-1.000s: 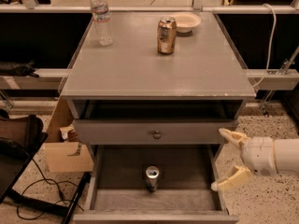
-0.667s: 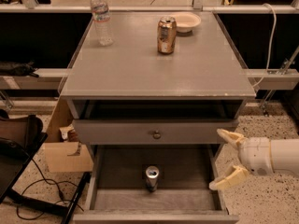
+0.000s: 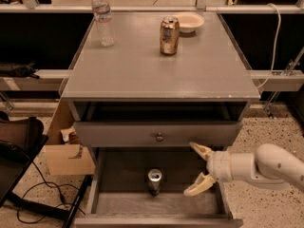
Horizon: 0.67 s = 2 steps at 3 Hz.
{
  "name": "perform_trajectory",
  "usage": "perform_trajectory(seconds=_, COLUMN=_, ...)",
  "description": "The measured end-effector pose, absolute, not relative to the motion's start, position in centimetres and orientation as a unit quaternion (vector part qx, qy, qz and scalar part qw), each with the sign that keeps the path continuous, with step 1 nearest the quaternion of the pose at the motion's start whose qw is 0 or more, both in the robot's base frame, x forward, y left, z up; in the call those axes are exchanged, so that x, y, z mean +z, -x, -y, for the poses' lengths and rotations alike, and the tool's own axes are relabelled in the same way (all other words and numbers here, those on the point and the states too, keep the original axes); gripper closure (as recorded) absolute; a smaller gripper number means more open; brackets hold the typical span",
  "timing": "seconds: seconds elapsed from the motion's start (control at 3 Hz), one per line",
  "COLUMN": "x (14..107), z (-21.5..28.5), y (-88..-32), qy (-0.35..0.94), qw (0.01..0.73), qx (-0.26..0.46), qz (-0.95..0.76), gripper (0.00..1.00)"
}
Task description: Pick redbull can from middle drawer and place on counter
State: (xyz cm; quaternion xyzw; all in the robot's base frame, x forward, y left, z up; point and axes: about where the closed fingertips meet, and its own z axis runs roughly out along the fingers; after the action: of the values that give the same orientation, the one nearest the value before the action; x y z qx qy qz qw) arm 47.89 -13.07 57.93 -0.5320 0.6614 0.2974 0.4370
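The redbull can (image 3: pixel 154 180) stands upright on the floor of the open middle drawer (image 3: pixel 118 204), near its middle, shiny silver top showing. My gripper (image 3: pixel 198 169) is open and empty, over the drawer's right part, to the right of the can and apart from it. Its two cream fingers (image 3: pixel 201 149) point left toward the can. The white arm comes in from the right edge. The counter (image 3: pixel 156 68) is the broad grey top above.
On the counter stand a gold-copper can (image 3: pixel 169 35), a water bottle (image 3: pixel 103 17) and a white bowl (image 3: pixel 189 22) at the back. A shut drawer front with a round knob (image 3: pixel 159 137) sits above the open drawer. A cardboard box (image 3: pixel 66 156) and cables lie on the floor left.
My gripper has moved left, further over the drawer and nearer the can. The can and the counter items have not moved.
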Motion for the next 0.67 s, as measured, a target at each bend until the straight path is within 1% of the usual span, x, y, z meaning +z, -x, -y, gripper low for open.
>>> perform_trajectory(seconds=0.67, x=47.2, z=9.4, y=-49.9, qy=0.523, qw=0.472, qx=0.354, qz=-0.615, gripper=0.0)
